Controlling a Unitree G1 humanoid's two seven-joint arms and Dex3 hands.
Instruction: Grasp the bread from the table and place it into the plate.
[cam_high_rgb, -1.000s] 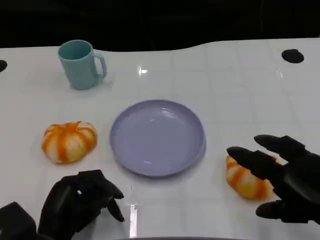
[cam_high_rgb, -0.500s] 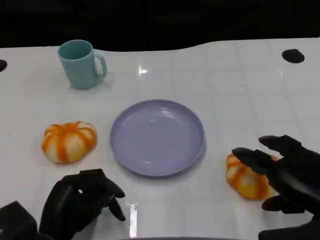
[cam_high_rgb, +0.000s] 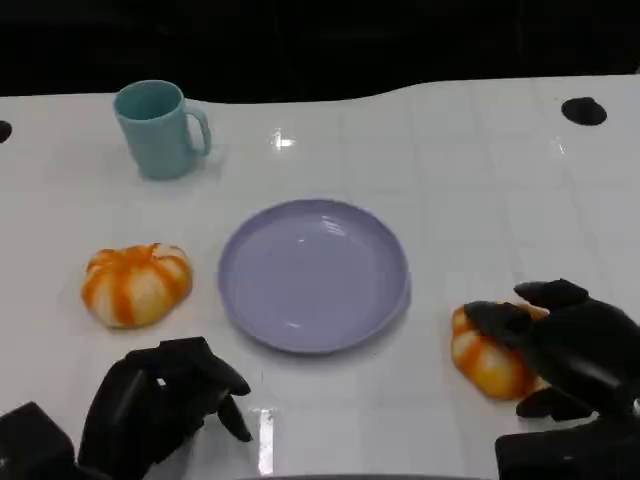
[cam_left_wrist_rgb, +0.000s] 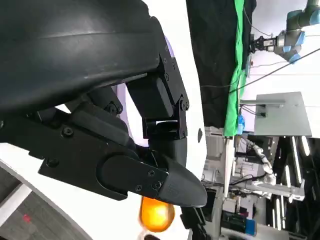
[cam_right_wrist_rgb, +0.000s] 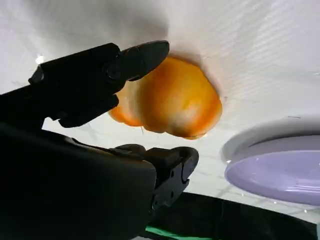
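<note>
An orange-and-white bread (cam_high_rgb: 484, 361) lies on the white table just right of the lilac plate (cam_high_rgb: 314, 275). My right hand (cam_high_rgb: 575, 350) reaches over it from the right, with fingertips (cam_high_rgb: 492, 318) lying on its top. In the right wrist view the bread (cam_right_wrist_rgb: 170, 100) sits between an upper finger (cam_right_wrist_rgb: 135, 57) that touches it and a lower finger (cam_right_wrist_rgb: 175, 162) a little apart from it. The bread rests on the table, with the plate's rim (cam_right_wrist_rgb: 275, 170) beyond it. My left hand (cam_high_rgb: 160, 405) stays near the front edge, fingers curled in and holding nothing.
A second orange-striped bread (cam_high_rgb: 136, 283) lies left of the plate. A teal mug (cam_high_rgb: 158, 128) stands at the back left. A black round hole (cam_high_rgb: 583, 110) marks the far right of the table. The far table edge meets a dark background.
My right hand has sunk and drawn back toward the front edge, so its fingers now lie on the right bread. The left hand and the bread have not moved.
</note>
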